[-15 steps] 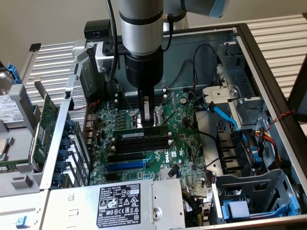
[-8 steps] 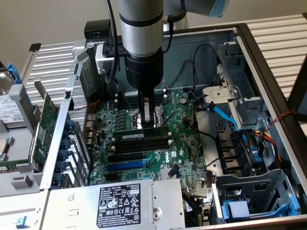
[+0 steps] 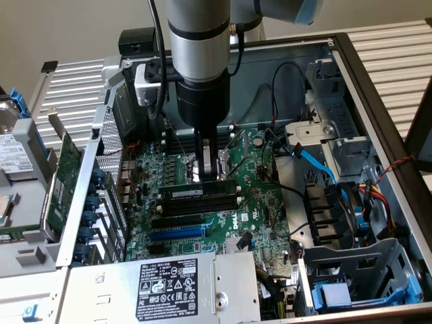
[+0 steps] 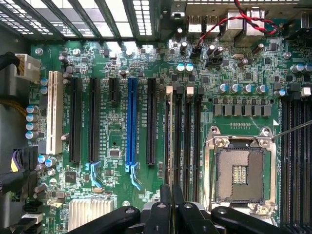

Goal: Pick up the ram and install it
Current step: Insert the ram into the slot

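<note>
The ram (image 3: 196, 193) is held on edge right at the bank of black memory slots (image 4: 188, 131) on the motherboard (image 4: 112, 195). In the wrist view it's lined up with the end slot farthest from the CPU socket (image 4: 240, 174). Whether it's fully seated can't be told tbh, but the jaws are clamped on its top edge near the middle.

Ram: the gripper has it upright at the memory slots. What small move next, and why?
Probably a short, straight push down. The gripper is shut on the ram, which stands upright along a slot beside the bare memory slots; whether it is fully seated is unclear.
</note>
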Available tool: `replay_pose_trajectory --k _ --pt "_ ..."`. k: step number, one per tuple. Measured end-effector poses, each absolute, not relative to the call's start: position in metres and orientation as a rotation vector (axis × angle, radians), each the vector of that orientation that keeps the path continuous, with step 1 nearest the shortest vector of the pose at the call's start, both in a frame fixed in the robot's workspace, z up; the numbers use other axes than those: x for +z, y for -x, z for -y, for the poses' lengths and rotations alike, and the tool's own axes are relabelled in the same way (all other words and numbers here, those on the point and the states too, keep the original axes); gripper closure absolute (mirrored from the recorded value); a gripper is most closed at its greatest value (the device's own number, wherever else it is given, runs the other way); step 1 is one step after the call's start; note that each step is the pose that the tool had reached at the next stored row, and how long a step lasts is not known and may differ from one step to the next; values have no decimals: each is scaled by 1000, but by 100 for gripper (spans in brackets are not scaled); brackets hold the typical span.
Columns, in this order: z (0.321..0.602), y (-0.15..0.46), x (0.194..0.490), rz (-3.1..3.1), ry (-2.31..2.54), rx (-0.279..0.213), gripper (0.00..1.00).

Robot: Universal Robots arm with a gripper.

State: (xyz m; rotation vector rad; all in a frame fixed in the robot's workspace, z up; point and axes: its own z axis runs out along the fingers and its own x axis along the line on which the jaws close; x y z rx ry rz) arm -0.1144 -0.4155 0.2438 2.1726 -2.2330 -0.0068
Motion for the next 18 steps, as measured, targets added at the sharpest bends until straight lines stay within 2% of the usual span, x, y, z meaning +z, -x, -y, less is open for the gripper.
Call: replay_pose_trajectory --k 18 --pt "416 116 241 2237 -2179 4 87"
